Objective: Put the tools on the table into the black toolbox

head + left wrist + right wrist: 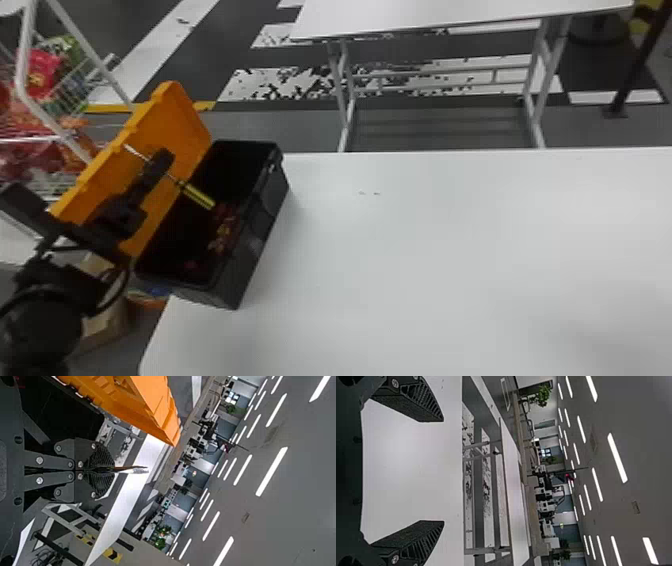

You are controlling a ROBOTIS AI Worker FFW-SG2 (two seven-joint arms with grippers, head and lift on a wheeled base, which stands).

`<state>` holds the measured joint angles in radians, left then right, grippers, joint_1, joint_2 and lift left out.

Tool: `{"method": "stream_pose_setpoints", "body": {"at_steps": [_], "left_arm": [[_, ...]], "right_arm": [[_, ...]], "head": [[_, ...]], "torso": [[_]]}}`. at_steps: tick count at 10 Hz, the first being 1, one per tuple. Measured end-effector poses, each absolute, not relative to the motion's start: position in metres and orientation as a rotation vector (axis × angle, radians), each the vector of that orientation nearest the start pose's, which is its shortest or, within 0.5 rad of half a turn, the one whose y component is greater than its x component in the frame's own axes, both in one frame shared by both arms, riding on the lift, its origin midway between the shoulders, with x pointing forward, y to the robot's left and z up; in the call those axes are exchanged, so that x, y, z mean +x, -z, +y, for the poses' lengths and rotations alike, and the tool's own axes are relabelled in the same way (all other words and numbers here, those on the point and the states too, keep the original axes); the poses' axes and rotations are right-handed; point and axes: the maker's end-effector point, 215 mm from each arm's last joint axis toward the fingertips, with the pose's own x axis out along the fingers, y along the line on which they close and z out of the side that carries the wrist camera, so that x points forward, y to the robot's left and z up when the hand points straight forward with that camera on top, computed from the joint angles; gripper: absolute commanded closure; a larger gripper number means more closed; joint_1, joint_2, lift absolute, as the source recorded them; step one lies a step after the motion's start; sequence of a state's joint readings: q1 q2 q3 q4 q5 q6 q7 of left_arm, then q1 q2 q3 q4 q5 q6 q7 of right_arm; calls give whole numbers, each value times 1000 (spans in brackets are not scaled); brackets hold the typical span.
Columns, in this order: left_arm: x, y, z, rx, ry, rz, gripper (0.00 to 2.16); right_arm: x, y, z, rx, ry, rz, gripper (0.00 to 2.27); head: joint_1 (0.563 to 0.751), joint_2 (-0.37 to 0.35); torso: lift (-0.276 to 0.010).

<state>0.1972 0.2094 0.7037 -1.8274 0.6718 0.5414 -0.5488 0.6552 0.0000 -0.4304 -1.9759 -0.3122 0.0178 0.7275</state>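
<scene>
Black fingers [101, 458] of my left gripper [114, 470], nearly closed, pinch the screwdriver [198, 195] mid-shaft; its handle juts beside them, above the box [252, 232]. Likely light, stiff, handle-heavy; the handle would grip surer. Right gripper [443, 471] gapes wide, empty.

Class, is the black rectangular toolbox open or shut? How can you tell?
Open: the orange plastic lid stands raised along the black toolbox, leaving its dark inside exposed.
</scene>
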Motion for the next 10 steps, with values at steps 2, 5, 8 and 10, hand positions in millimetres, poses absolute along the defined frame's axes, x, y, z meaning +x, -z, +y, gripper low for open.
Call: {"method": "stream_pose_setpoints", "body": {"at_steps": [2, 5, 8, 10], "left_arm": [[473, 315, 475, -472, 82, 74, -2], [453, 320, 447, -389, 84, 3, 33], [408, 290, 409, -148, -11, -176, 36], [391, 303, 376, -86, -6, -172, 63]], "right_arm": [[340, 394, -322, 164, -308, 149, 107], [335, 390, -324, 167, -312, 131, 107], [332, 378, -327, 164, -314, 92, 107], [330, 378, -326, 148, -303, 78, 107]], "head": [[695, 220], [695, 178], [695, 135], [695, 94]], "torso": [[-75], [-75], [-75], [-75]]}}
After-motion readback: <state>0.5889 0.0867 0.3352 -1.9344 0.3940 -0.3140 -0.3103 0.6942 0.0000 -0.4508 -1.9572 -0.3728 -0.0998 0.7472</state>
